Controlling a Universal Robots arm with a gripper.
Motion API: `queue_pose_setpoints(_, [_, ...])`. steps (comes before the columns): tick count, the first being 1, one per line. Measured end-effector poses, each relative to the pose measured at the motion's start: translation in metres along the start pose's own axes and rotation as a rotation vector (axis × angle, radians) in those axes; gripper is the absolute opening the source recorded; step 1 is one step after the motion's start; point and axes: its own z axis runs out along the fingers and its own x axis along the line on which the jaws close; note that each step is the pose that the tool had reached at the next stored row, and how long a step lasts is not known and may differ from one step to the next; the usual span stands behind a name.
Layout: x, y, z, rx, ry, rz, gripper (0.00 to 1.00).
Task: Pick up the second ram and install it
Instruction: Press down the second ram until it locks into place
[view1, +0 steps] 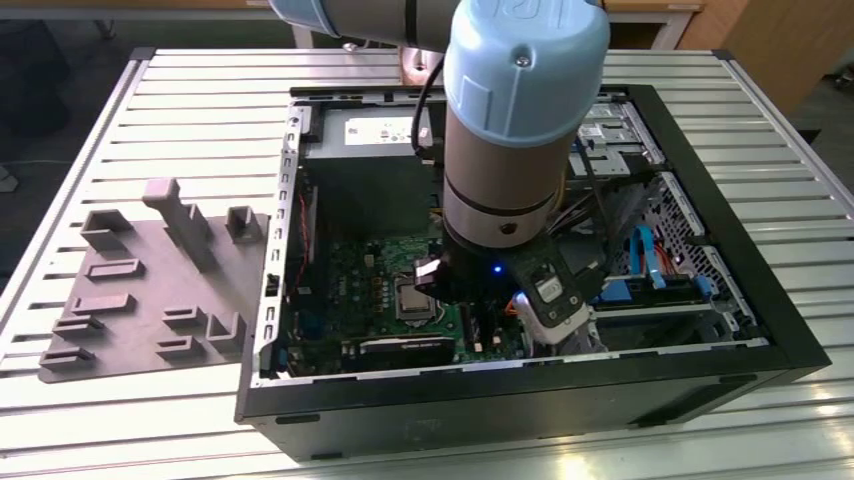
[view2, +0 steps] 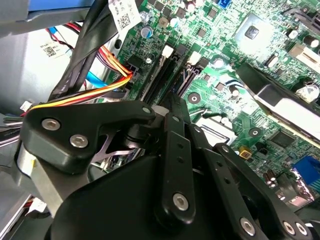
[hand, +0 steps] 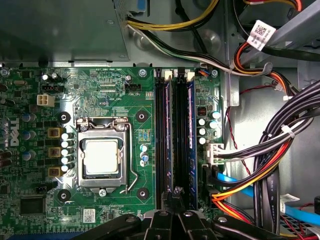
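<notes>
- Well, the grey tray (view1: 134, 300) sits well away from the tool, outside the case (view1: 747, 330), so I expect no trouble there.
- Off to one side of the fingertips lies the CPU socket (hand: 102, 155). If the tool slips sideways under load, I risk striking its lever.
- My gripper (hand: 175, 199) is low over the memory slots (hand: 161, 140) with its fingers pressed together. I cannot tell whether they pinch anything or merely bear down.
- Running straight ahead from the fingertips is a dark narrow strip that I take for the second ram (hand: 179, 140), edge-on along a slot. I cannot see whether it is seated. If it is tilted or off the slot line, pressing could bend it or leave one end unlatched.
- On the tool's other side, the bundled cables (hand: 260, 170) crowd near the linkage and could snag it.
</notes>
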Motion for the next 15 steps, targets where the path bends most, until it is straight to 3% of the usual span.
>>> queue_pose_setpoints(15, [0.0002,-0.0002,0.0033,0.0005,0.0002,0.0,0.11])
